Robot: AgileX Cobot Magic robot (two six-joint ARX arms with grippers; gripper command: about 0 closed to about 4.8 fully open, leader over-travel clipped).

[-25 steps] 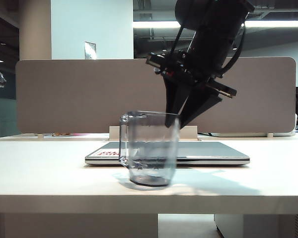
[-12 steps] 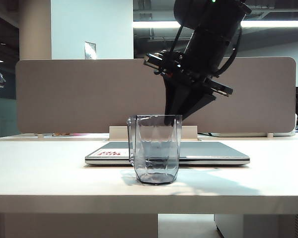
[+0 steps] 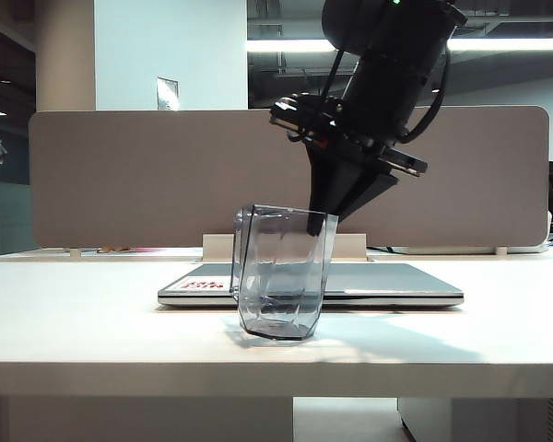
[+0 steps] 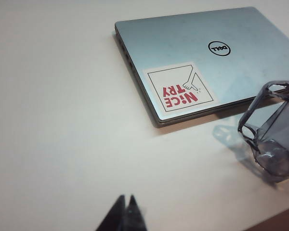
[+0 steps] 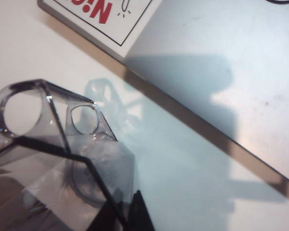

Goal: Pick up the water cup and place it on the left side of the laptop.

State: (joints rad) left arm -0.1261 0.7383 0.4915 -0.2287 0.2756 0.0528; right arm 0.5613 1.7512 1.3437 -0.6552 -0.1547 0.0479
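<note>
Right gripper (image 3: 324, 218) pinching tilted smoky water cup (image 3: 281, 272) rim in front of closed Dell laptop (image 3: 387, 281); left gripper (image 4: 125, 211) pressed together above table (image 4: 62, 144).

The see-through grey water cup (image 3: 281, 272) leans over, tipped up on the table just in front of the flat, closed silver laptop (image 3: 387, 281) with its red-and-white sticker.

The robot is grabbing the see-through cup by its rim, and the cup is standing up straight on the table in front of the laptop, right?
Not quite. The exterior view shows the water cup tilted, not straight. The right gripper does pinch its rim, in front of the laptop.
</note>
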